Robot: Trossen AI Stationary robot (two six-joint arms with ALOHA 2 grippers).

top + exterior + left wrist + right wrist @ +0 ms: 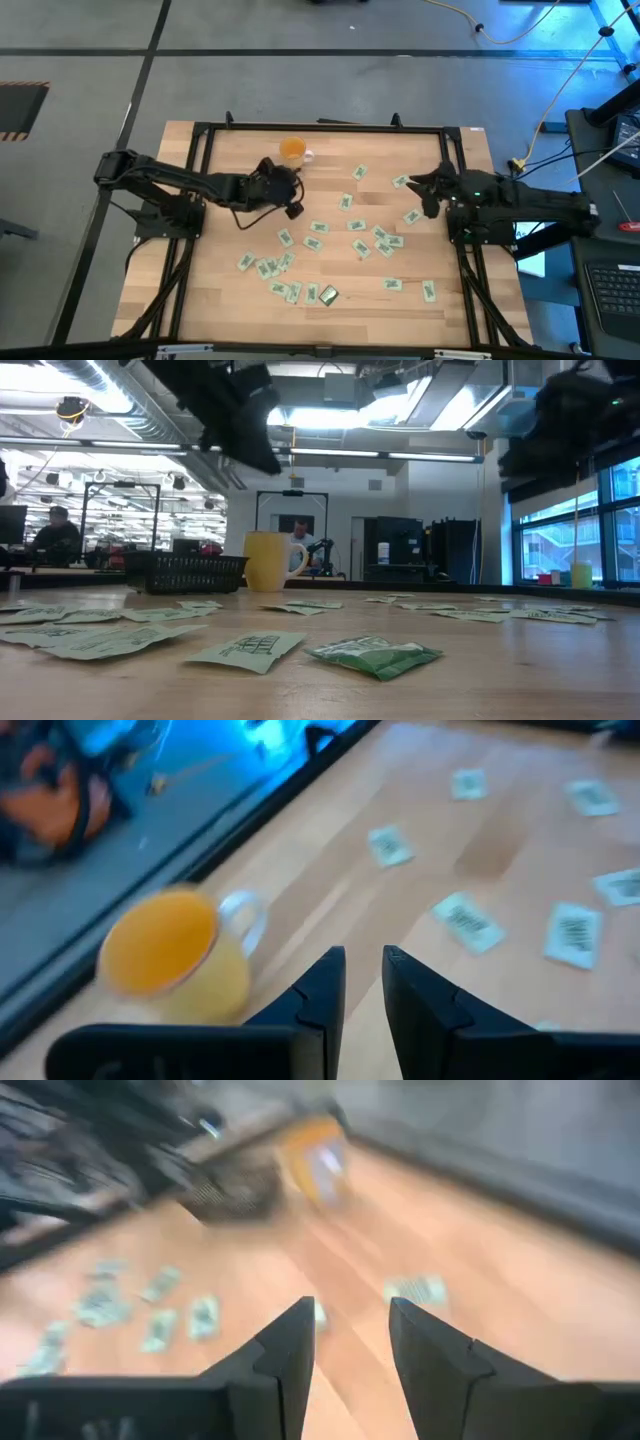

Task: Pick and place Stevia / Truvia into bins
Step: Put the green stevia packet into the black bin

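Sachets: scattered flat over the table [440,315], most lying forward of the left gripper [283,190] and to the near side of the right gripper [432,190]; none inside either pair of jaws.
Nearest sachet: one sachet [415,1289] lies just ahead of the right gripper [347,1342] on the wood, a little off to one side of the gap; its long axis runs roughly across the line of the fingers, though blur makes this uncertain.
Left jaws: parted a little, a narrow gap between the fingers [320,995], nothing held.
Right jaws: parted wider, nothing held.
Tray: black mesh tray [187,572], beside the cup [268,560]; in the high view it sits under the left gripper, mostly hidden by it.
Nearer arm: the left for the tray and the sachets mid-table; the right for the cluster on its own side.
Judgement: left looks just emptied over the tray; next pick likely falls to the right, which must drop and square up to its sachet.
Surface: pale wood, smooth; thin paper lies flush, so hard to get under.
Room: open workshop behind, a person [298,540] seated far off.
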